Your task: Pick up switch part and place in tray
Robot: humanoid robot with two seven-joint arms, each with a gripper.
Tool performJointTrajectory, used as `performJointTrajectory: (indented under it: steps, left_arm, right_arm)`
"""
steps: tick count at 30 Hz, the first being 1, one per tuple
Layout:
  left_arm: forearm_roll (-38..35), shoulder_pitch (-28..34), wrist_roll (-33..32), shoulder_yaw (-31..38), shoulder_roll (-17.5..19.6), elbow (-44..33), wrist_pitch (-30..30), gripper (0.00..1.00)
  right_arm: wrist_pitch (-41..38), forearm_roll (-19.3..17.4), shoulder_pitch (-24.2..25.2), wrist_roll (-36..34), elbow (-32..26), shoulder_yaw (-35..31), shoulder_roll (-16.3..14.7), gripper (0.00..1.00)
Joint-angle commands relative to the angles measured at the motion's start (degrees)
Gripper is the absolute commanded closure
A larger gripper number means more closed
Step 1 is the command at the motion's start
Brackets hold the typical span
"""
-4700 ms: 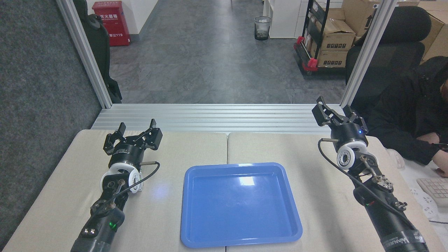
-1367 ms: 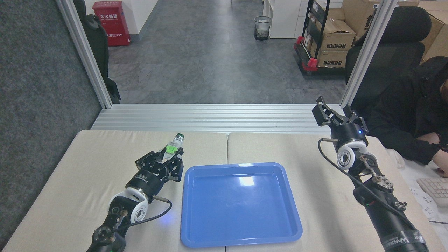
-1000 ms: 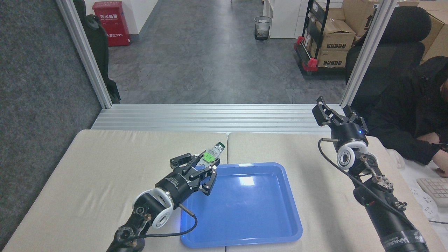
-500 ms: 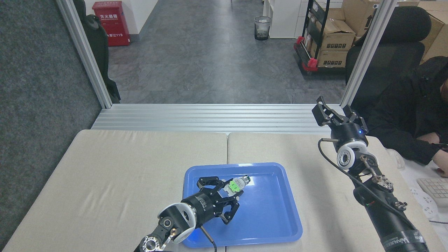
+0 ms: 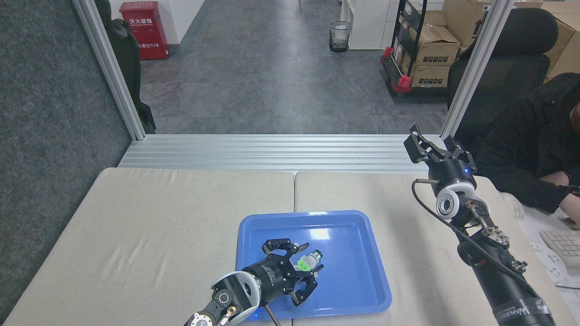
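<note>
Over the near-left part of the tray [image 5: 362, 253], the left pincer [image 5: 302, 270] reaches in low from the counter's [image 5: 158, 226] near edge, its fingers wide apart on the switch part [image 5: 309, 261]. The part lies nearly level, the green clip loose between the fingers and the silver neck with its dark cap pointing toward the tray's right rim. Released that way, the cap end stays free of the fingers, which I judge suits a gentle set-down: the blocky base can meet the floor of the tray without the part tipping. The part looks to be resting on the blue floor.

The tray itself holds nothing else. Apart from the pincer and the part, the glossy floor shows only glare from the lights toward its far rim.

The right pincer [image 5: 434, 147] stands well away from the tray, past its far-right corner, raised and pointing off the counter's far edge with its fingers spread wide and nothing between them. It plays no part in this step, as I read it; the carrying is done and only the withdrawal is left.
</note>
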Motion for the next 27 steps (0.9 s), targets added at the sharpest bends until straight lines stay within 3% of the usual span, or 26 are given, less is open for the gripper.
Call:
performJointTrajectory:
  steps: [1,5,9,15,20,24,27]
  left_arm:
    - [0.4,-0.7,0.1,-1.0,-0.3,-1.1,2.5,0.17]
    - [2.8,-4.4,1.2,7.2,-1.2,-2.1,11.4,0.07]
    - [10.0,-9.8,1.3,16.4,-1.6,-1.4,19.1,0.07]
    - [21.4,-16.8,1.3,28.6,0.8,3.7,23.9,0.07]
    - [21.7,-19.1,2.0,30.2,2.4,11.6,26.7,0.07]
    - [21.5,-19.1,7.3,30.2,2.9,19.5,31.5,0.05]
    - [21.4,-18.9,10.0,29.8,2.8,21.4,34.0,0.06]
  right_arm:
    - [0.0,0.0,0.0,0.0,0.0,0.0,0.0,0.01]
    - [0.0,0.0,0.0,0.0,0.0,0.0,0.0,0.01]
    - [0.0,0.0,0.0,0.0,0.0,0.0,0.0,0.01]
    - [0.0,0.0,0.0,0.0,0.0,0.0,0.0,0.01]
    - [0.0,0.0,0.0,0.0,0.0,0.0,0.0,0.01]
    - [0.0,0.0,0.0,0.0,0.0,-0.1,0.0,0.01]
    - [0.0,0.0,0.0,0.0,0.0,-0.1,0.0,0.01]
